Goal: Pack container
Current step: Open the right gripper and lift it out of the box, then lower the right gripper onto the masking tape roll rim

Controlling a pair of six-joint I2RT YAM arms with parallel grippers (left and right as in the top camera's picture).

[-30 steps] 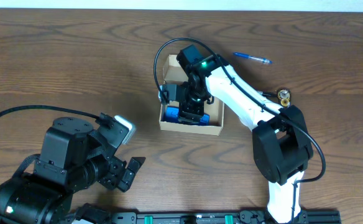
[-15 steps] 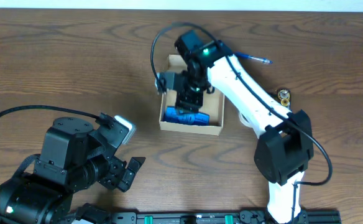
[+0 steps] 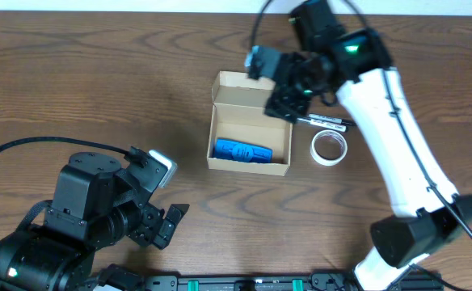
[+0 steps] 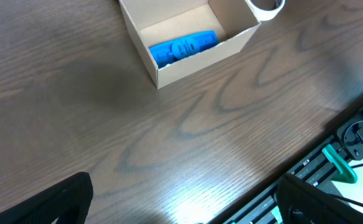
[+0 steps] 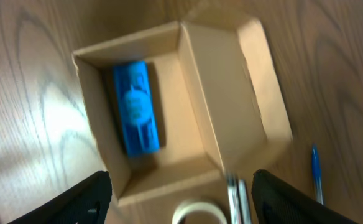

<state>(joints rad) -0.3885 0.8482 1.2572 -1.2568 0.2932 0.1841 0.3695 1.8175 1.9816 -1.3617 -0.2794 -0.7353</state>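
black right gripper (image 5: 181, 194) agape, empty, above container (image 5: 176, 109)

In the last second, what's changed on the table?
The right gripper rose out of the container and swung back toward the right end of its lid, open and empty. It left the blue item lying inside and uncovered the tape roll. The container and the open left gripper stayed put.
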